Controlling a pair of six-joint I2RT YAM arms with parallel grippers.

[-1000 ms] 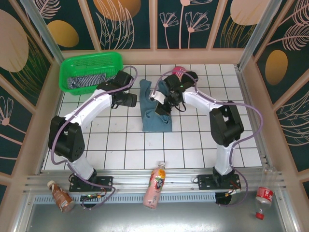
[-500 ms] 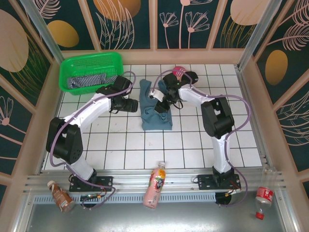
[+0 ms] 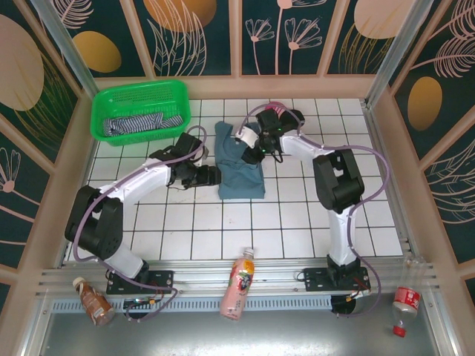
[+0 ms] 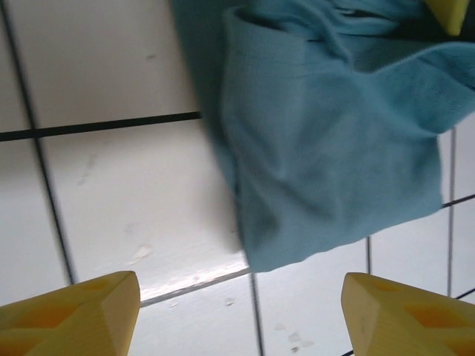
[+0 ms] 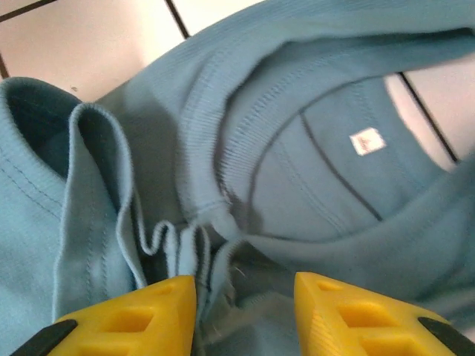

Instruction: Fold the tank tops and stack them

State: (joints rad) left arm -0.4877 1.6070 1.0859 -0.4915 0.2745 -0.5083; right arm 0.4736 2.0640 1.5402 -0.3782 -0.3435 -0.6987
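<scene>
Two tops: the dusty blue-grey cloth tank top [image 3: 241,178] lies mid-counter [image 3: 223,222], and the navy-and-white striped one [image 3: 137,122] is heaped in the green plastic basket [image 3: 178,83]. Both look light and limp, so I'd pinch hems or straps. My left claw [image 4: 239,285] hangs low, jaws wide, beside the blue top's bottom corner. My right claw [image 5: 245,285], jaws parted, tilts over its bunched neckline.

A: Arm shells?
B: Left arm [image 3: 141,178] and right arm [image 3: 297,152] are logged as white shells with black joints. A thin purple cable [image 3: 384,178] is looped along each.
A: Bases?
B: Black base plates [image 3: 137,280] are noted.
A: Hands?
B: Fingers [image 4: 74,315] are marked yellow, wedge-shaped. Black trim is seen on the right hand [image 5: 245,311].
</scene>
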